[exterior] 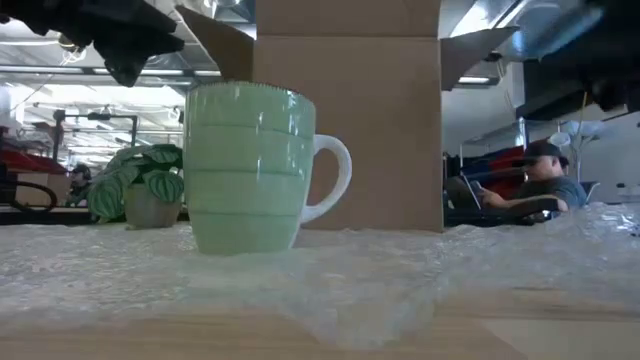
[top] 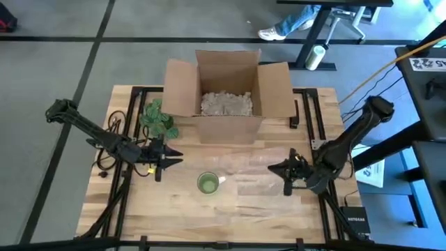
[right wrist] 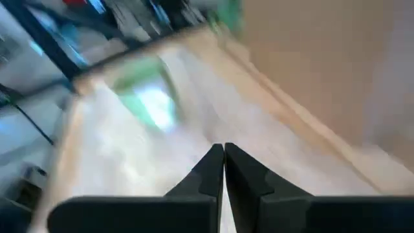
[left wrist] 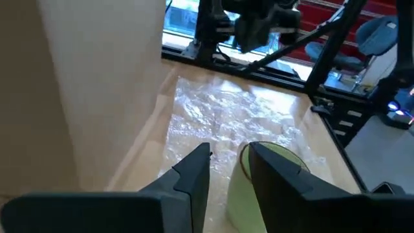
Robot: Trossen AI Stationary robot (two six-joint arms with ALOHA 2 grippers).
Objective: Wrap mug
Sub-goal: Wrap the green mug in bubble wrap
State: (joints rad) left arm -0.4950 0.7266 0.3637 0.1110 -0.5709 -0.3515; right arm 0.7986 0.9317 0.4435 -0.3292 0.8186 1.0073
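Note:
A pale green mug (top: 208, 183) with a white handle (exterior: 335, 175) stands upright on the left end of a clear bubble-wrap sheet (top: 261, 178), which lies flat on the wooden table. My left gripper (top: 178, 160) hovers to the left of the mug and a little farther back, open, with the mug (left wrist: 255, 184) just beyond its fingers. My right gripper (top: 272, 167) is over the sheet's right part, shut and pointing toward the mug (right wrist: 145, 97), with nothing between its fingers.
An open cardboard box (top: 226, 90) with paper filling stands at the table's far middle. A small potted plant (top: 159, 118) is left of the box. A black frame (top: 306, 111) runs along the table's edges. A person (exterior: 545, 180) sits in the room beyond the table.

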